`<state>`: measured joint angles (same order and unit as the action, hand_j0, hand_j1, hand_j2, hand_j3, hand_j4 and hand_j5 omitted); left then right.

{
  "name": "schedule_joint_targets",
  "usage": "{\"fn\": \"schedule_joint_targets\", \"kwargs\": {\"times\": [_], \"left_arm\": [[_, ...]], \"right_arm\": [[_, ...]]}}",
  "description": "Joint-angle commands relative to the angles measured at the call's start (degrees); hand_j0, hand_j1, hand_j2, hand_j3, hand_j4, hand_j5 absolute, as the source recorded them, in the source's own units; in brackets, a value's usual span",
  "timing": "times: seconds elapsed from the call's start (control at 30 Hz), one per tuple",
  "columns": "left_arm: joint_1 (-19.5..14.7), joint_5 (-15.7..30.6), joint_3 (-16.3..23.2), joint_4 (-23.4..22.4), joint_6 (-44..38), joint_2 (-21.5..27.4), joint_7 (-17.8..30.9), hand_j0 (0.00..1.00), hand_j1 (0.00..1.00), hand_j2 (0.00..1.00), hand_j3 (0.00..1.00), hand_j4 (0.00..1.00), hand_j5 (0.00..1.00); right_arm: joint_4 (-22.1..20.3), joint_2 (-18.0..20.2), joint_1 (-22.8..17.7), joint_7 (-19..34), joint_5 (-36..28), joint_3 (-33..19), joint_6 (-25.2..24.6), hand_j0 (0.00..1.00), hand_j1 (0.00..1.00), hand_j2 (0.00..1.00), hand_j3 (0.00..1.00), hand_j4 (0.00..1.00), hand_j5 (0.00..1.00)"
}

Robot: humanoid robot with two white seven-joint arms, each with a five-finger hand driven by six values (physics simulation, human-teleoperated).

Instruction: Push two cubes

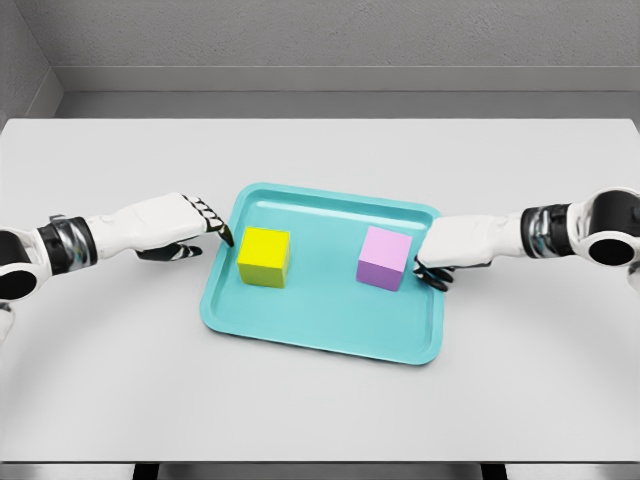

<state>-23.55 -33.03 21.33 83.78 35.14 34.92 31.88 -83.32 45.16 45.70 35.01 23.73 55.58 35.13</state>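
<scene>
Head view: teal tray sits mid-surface. Yellow cube lies in its left half, pink cube in its right half, well apart. Left hand is over the tray's left rim, fingers extended, holding nothing, tips just beside the yellow cube; contact unclear. Right hand is at the pink cube's right face, fingers seemingly curled, gripping nothing.

Step, as judged: both hands staged for an inward push. Next move calls for flat, level contact so the cubes slide and don't tip.

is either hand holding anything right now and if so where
Nothing is held. The left hand is beside the yellow cube, the right hand beside the purple cube.
</scene>
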Motion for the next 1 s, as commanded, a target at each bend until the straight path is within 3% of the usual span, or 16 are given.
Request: {"fn": "schedule_joint_targets", "kwargs": {"times": [0.0, 0.37, 0.97], "left_arm": [[0.0, 0.42, 0.11, 0.24, -0.14, 0.06, -0.06, 0.63, 0.63, 0.63, 0.63, 0.63, 0.63], [0.0, 0.78, 1.08, 1.47, -0.14, -0.55, -0.32, 0.62, 0.62, 0.62, 0.62, 0.62, 0.62], [-0.79, 1.04, 3.01, 3.76, -0.14, -1.17, -0.59, 0.61, 0.61, 0.61, 0.61, 0.61, 0.61]], "right_arm": [[0.18, -0.25, 0.09, -0.01, -0.09, 0.06, -0.13, 0.11, 0.11, 0.11, 0.11, 0.11, 0.11], [3.69, -3.33, 0.88, -0.01, 0.08, 0.06, -0.13, 0.11, 0.11, 0.11, 0.11, 0.11, 0.11], [3.69, -5.96, 2.37, -0.01, 0.87, 1.02, -0.13, 0.11, 0.11, 0.11, 0.11, 0.11, 0.11]]}}
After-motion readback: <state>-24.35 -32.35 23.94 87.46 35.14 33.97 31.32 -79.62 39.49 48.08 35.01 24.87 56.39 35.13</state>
